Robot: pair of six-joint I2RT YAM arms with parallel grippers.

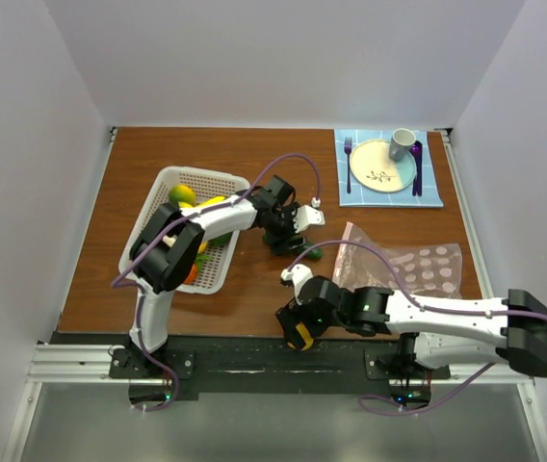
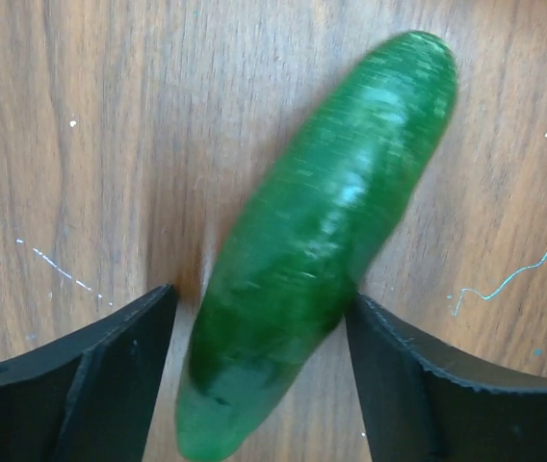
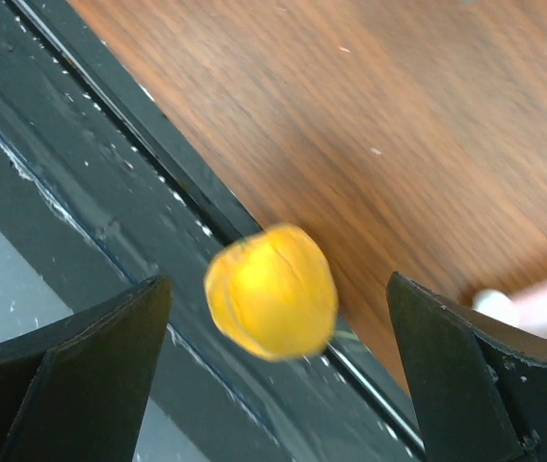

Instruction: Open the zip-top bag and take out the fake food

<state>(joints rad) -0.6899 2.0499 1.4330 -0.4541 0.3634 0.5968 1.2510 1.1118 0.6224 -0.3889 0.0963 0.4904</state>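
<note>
A: Where does the cucumber point(image 2: 317, 250) lie from the left gripper point(image 2: 261, 318)?

B: Between its fingers, on the table point(image 1: 254, 154), near the bag point(image 1: 403, 265). Its long axis runs slantwise across the gap. One finger touches it and the other stands just apart, so it is not clamped yet.

A: And the right gripper point(image 3: 278, 281)?

B: Wide open, holding nothing. A blurred yellow piece point(image 3: 272, 289) shows under it, at the table edge. What is in the bag is hard to make out.

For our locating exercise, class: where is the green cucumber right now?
The cucumber lies mid-table between the left claw's fingers, just left of the clear bag in the top view.
</note>
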